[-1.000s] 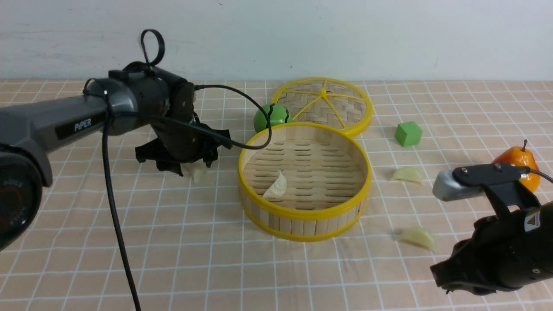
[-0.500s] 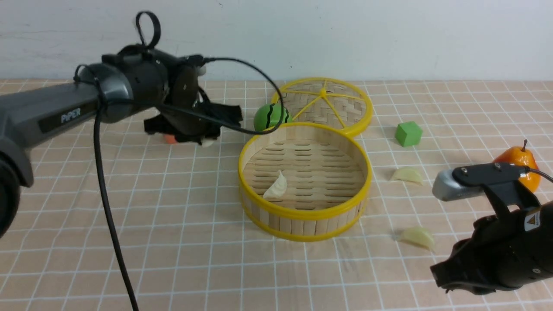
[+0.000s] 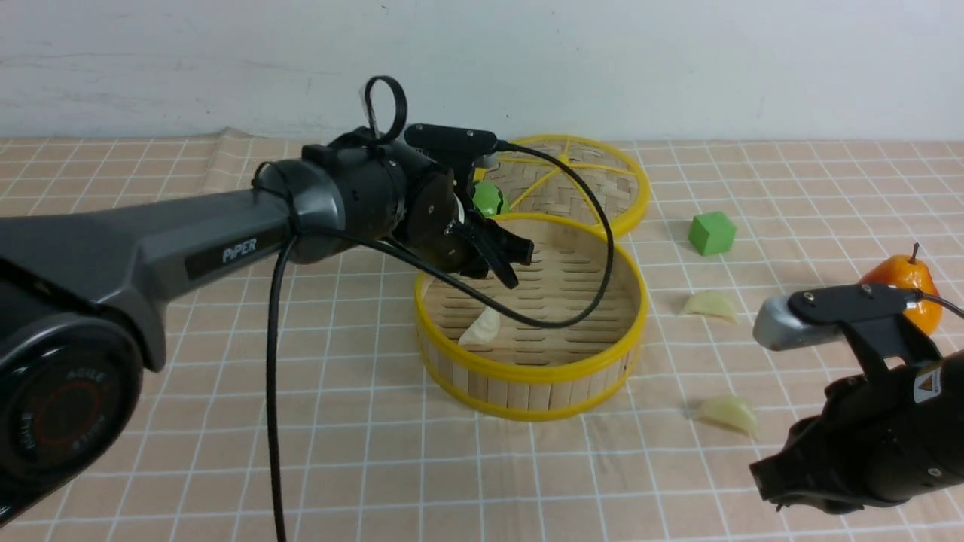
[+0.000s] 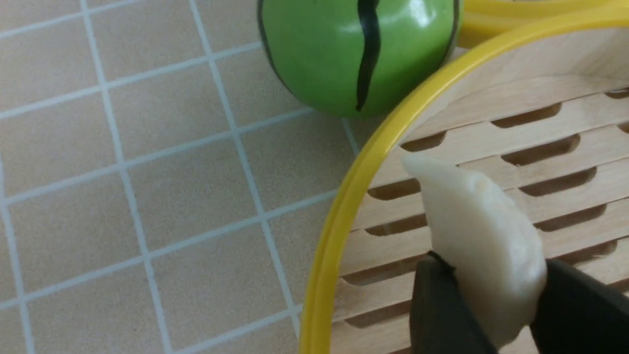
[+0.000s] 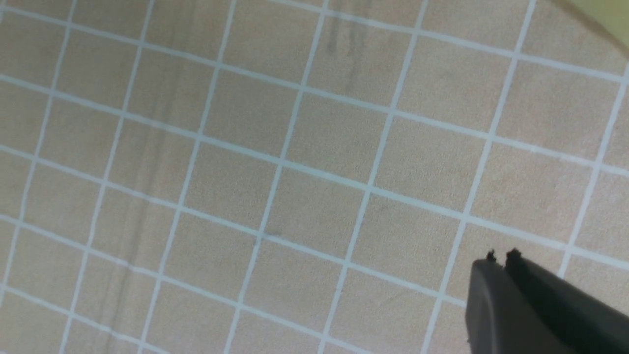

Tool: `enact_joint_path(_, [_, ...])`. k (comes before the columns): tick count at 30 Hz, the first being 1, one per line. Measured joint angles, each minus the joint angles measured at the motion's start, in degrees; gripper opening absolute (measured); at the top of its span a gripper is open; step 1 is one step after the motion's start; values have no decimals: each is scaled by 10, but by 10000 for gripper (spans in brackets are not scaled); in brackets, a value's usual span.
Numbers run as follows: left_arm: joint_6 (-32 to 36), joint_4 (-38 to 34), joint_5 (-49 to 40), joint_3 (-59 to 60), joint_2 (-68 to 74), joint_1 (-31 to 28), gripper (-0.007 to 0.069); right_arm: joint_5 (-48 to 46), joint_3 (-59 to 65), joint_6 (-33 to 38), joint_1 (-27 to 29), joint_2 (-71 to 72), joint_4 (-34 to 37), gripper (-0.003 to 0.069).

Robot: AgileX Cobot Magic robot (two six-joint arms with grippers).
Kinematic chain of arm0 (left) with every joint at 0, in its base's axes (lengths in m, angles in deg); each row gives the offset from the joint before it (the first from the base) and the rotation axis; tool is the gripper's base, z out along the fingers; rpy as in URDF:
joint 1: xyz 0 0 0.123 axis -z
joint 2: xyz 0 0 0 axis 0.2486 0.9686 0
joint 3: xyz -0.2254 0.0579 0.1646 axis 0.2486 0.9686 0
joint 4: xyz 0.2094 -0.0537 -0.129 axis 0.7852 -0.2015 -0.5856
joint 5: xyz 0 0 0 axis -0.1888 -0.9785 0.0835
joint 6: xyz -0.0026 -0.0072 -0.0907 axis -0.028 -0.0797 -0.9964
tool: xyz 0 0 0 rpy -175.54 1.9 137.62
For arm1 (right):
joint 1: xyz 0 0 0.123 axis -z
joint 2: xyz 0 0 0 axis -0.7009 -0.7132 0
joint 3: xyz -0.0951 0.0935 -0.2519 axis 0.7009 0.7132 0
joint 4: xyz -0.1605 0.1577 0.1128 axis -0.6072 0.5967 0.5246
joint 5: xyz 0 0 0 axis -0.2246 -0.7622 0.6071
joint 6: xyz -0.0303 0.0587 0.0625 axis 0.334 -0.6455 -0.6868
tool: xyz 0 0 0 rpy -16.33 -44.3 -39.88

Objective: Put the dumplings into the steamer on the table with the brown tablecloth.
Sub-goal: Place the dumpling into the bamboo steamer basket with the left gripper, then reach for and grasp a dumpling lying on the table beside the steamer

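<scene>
Left fingers (image 4: 442,309) pinch 1 glossy dumpling (image 4: 481,246) above the steamer (image 4: 350,191) (light, probably slippery: hold its thick middle); right fingers (image 5: 496,305) pressed together.

Left arm (image 3: 151,241) was grey-black, white "PiPER" marking, black cable (image 3: 269,421); left gripper (image 3: 503,263) black. Right arm (image 3: 874,444) black, warning sticker (image 3: 928,385).

The left arm (image 3: 226,233) is hiding most of the green ball (image 3: 489,198). The left gripper (image 4: 494,268) is covering one end of the dumpling (image 4: 479,226), the frame cropping both.
</scene>
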State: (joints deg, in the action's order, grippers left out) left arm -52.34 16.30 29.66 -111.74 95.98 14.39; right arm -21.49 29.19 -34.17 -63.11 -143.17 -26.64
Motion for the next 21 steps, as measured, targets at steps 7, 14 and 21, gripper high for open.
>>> enact_joint_path(7, [0,-3,-38,0,-52,1,443,0,0,0,0,0,3,31])
enact_joint_path(14, [34,24,-196,-5,-277,25,221,0,0,0,0,-32,-16,31])
enact_joint_path(21, [43,15,-275,130,-635,30,-14,4,-5,0,0,-100,-35,72])
